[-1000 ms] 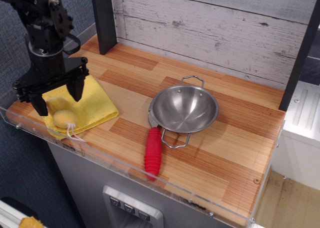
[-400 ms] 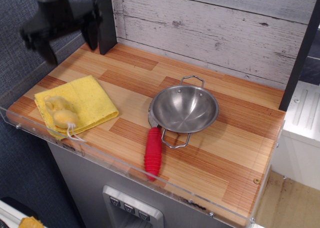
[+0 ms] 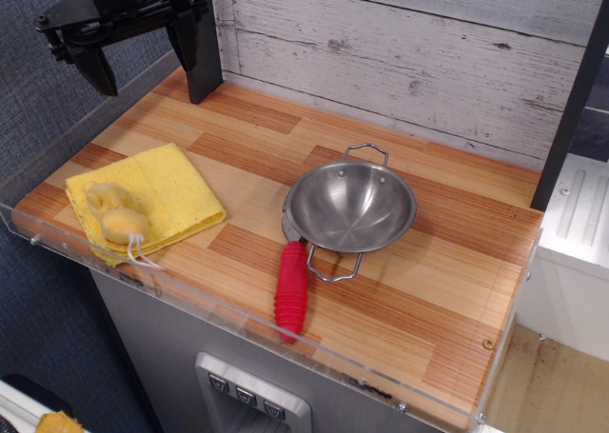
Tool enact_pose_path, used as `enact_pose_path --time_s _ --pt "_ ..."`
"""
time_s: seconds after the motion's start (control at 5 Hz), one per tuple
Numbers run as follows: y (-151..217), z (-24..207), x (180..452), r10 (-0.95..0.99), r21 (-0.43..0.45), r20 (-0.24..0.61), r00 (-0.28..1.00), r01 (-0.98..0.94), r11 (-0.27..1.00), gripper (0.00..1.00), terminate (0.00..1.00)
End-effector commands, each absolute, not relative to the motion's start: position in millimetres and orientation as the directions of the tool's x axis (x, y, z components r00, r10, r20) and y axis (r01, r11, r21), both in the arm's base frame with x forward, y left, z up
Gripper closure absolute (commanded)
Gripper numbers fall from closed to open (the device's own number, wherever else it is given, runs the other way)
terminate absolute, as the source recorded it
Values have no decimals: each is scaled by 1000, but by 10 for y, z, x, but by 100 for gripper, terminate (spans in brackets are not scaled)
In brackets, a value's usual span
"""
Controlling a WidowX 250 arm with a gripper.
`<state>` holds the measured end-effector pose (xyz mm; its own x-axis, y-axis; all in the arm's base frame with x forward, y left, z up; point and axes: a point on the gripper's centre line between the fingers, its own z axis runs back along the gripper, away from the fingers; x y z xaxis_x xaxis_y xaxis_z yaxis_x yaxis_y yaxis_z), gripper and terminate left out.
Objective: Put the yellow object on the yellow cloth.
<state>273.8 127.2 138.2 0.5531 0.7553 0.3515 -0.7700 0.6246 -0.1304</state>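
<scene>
The yellow object (image 3: 118, 214), a small lumpy plush with a white string loop, lies on the front left part of the yellow cloth (image 3: 169, 190). The cloth lies flat at the left end of the wooden counter. My gripper (image 3: 141, 57) hangs open and empty high above the counter's back left corner, well above and behind the cloth. Its two black fingers (image 3: 98, 67) point down and are spread wide.
A steel bowl (image 3: 350, 206) with two wire handles sits mid-counter. A red ribbed handle-like object (image 3: 291, 291) lies in front of it. A dark post (image 3: 197, 35) stands at the back left. A clear plastic lip (image 3: 238, 309) edges the counter front.
My gripper rose from just over the cloth and plush to high above the back left corner, staying open. The plush stayed on the cloth.
</scene>
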Motion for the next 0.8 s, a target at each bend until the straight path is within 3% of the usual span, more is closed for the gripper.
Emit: enact_pose_path --time_s 0.0,0.4,0.6 --pt "1248 1538 2673 749 -151 389 536 -765 626 0 0" --pt "1248 1538 2673 749 -151 389 536 -765 626 0 0" --pt "1248 1538 2673 749 -151 389 536 -765 626 0 100"
